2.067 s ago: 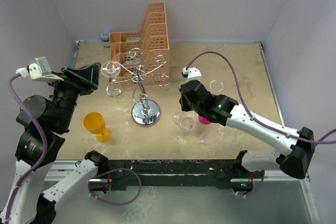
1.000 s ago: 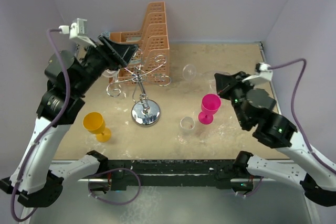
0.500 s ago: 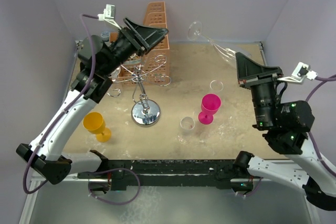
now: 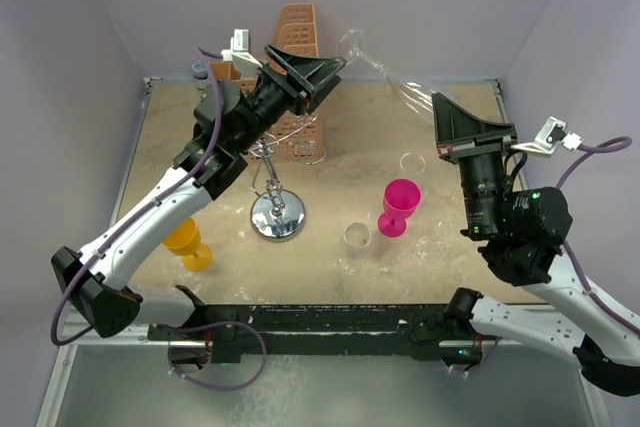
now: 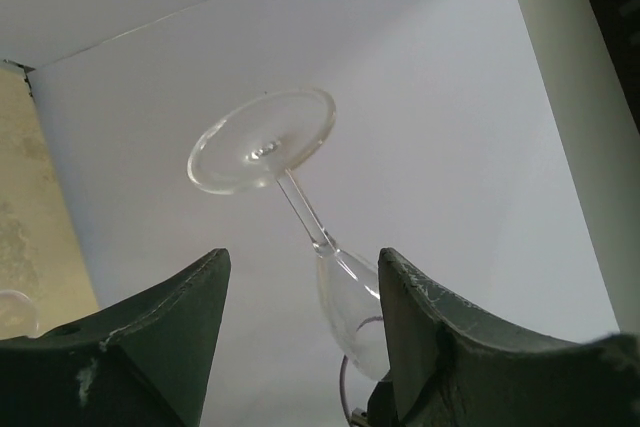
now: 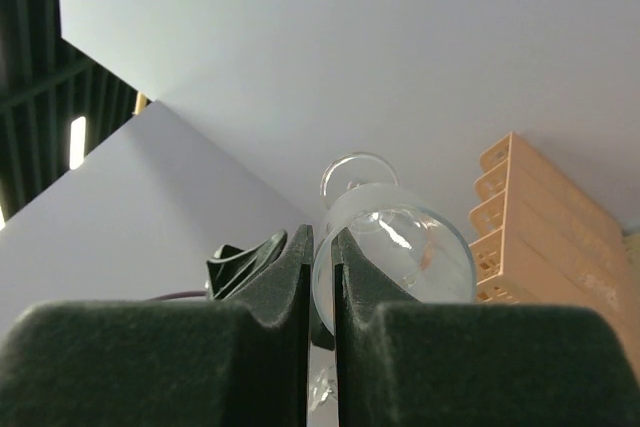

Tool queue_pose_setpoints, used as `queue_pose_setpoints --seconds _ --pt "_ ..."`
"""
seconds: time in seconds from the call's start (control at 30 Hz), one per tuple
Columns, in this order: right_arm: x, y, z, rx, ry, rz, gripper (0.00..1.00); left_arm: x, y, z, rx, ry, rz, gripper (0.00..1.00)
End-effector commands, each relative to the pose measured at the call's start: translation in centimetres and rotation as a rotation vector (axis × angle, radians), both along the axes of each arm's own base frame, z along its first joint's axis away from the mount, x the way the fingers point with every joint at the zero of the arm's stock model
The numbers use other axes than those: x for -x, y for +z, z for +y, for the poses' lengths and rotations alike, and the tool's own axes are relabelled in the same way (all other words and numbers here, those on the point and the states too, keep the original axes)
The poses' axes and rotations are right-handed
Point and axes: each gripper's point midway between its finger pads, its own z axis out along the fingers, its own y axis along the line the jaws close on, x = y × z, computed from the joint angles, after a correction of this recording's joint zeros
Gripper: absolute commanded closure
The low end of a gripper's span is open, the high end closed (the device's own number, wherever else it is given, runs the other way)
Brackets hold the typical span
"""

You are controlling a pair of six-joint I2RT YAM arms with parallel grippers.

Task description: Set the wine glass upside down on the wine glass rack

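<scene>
The wine glass (image 4: 372,59) is held aloft at upper centre of the top view, tilted, with its foot toward the upper left. The right tool (image 6: 321,239) is closed to a narrow slit, apparently clamped on the bowl wall, though the contact is poorly seen. The left tool (image 5: 302,259) is spread apart, framing the stem without touching it. The wine glass rack (image 4: 268,155) stands on the bench (image 4: 360,157), left of centre.

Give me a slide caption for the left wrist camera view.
Open left tool frames a clear wine glass held aloft, foot toward the camera, bowl away, against a pale wall.
</scene>
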Motion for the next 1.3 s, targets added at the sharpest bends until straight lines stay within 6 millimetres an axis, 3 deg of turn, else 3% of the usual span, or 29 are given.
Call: queue_pose_setpoints --seconds 0.0,0.2,0.33,0.57,0.8,0.9,1.07,1.27 --pt "1.7 2.3 -1.0 -0.168 0.075 -0.084 1.00 -0.5 3.2 0.7 0.150 0.056 -0.011 0.42" --pt "1.4 1.4 0.3 -0.160 0.108 -0.064 1.00 -2.0 2.4 0.4 0.202 0.105 0.026 0.42" --pt "1.3 0.8 0.8 -0.159 0.127 -0.064 1.00 -2.3 2.9 0.0 0.245 0.095 0.011 0.43" --pt "1.7 -0.1 1.5 -0.156 0.167 -0.086 1.00 -3.4 2.4 -0.2 0.290 0.119 0.037 0.63" --pt "2.4 -0.1 2.5 -0.133 0.228 -0.131 1.00 -4.6 2.1 -0.8 0.295 0.135 0.040 0.63" --pt "2.4 -1.0 3.4 -0.103 0.250 -0.130 1.00 -4.8 2.3 -1.5 0.294 0.116 0.026 0.64" --pt "2.0 -1.9 4.4 -0.076 0.277 -0.088 1.00 -4.7 3.2 -2.1 0.309 0.088 -0.023 0.78" --pt "2.0 -2.6 4.4 -0.068 0.272 -0.075 1.00 -4.8 4.1 -1.7 0.326 0.105 -0.064 0.87"
